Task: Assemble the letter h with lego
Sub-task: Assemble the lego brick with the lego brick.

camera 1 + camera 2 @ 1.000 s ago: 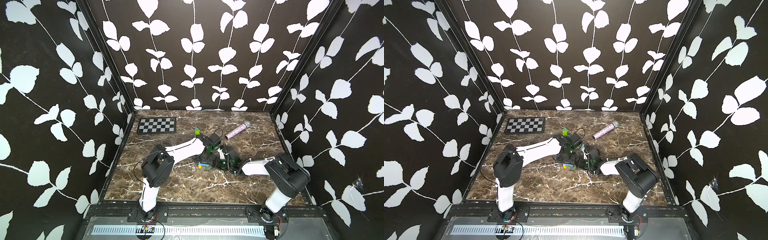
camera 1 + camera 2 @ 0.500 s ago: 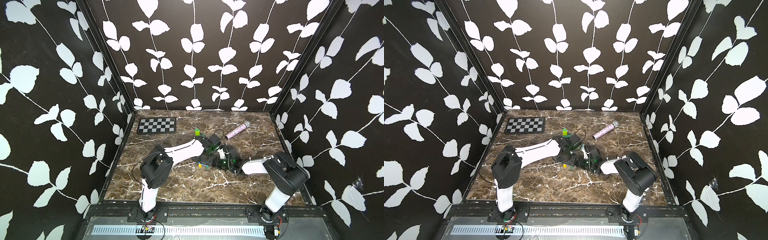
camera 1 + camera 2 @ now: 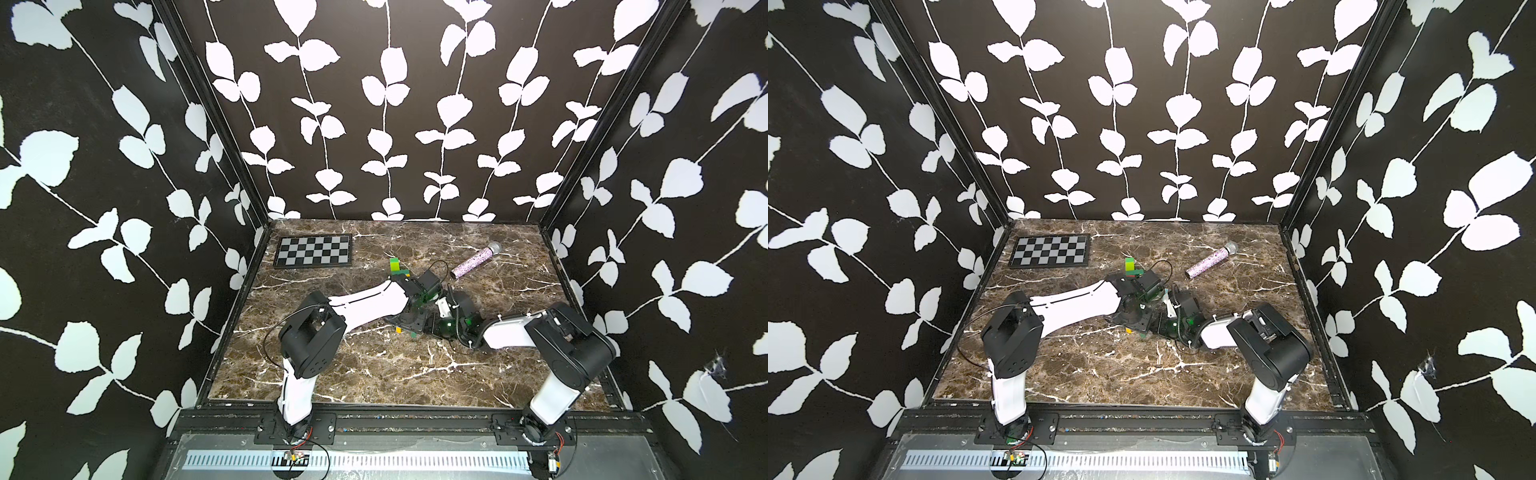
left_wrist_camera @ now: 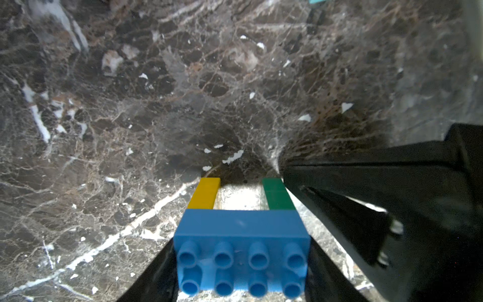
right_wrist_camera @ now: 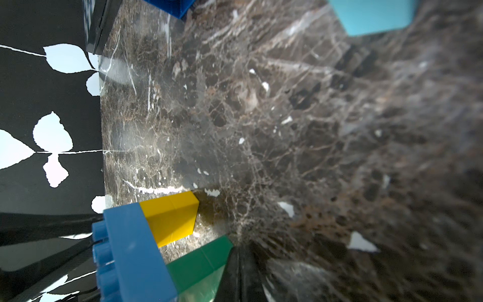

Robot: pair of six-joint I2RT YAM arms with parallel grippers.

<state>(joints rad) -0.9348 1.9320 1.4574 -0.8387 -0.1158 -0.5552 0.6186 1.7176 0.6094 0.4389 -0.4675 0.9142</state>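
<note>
In left tool (image 3: 410,323), lego (image 3: 398,330) mostly hidden from above

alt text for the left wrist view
A blue brick carrying a yellow brick and a green brick is clamped in the left gripper, the marble table behind it. The tip of the shut right gripper touches the green brick.

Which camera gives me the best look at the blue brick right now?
The left wrist view: the blue brick fills the foreground, studs sharp. The right wrist view shows only its side, cropped. In both top views it cannot be made out.
</note>
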